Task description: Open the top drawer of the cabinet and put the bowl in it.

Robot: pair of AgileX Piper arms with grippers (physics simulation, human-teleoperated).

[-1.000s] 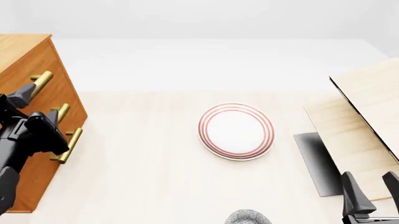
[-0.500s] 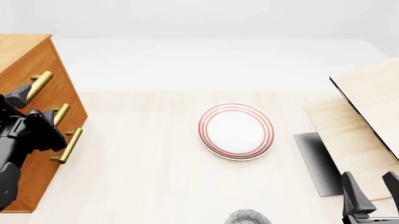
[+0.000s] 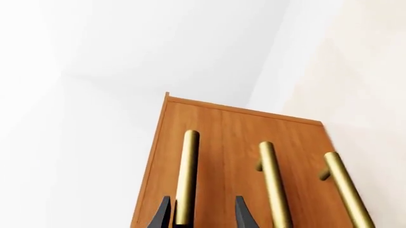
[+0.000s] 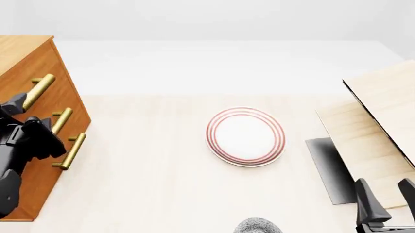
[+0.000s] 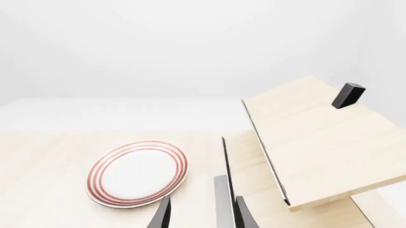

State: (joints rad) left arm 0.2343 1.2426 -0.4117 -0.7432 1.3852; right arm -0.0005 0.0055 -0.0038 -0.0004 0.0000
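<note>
The cabinet (image 4: 29,73) is an orange-brown wooden chest with visible grain, standing at the far left of the counter (image 4: 149,184), its front carrying three cylindrical brass bar handles set on short posts. The top drawer (image 3: 168,156) is flush with the cabinet face, and its handle (image 4: 38,91) is a smooth polished rod. The left end effector (image 3: 201,213) is directly at that handle: in the left wrist view its two dark, tapered fingertips (image 3: 243,214) stand apart, one on either side of the lower end of the brass bar, with a clear gap on the one side, so the jaws are spread and not clamped on it. In the front view the dark matte body of the left arm (image 4: 19,145) lies against the cabinet front, covering part of the middle handle (image 4: 61,121); the bottom handle (image 4: 71,151) shows beside it. The bowl (image 4: 257,226) sits at the near edge of the counter, right of centre, only its rounded grey-blue speckled rim visible; it is well apart from the left end effector and near the right end effector (image 4: 386,201), which is to its right. The right end effector's dark fingers stand parted, holding nothing. A flat round white plate with red rings (image 4: 246,136) lies mid-counter, beyond the bowl. A pale light-wood structure (image 4: 379,131) of flat tilted panels with dark edges occupies the right side. The counter is pale wood with fine grain.
</note>
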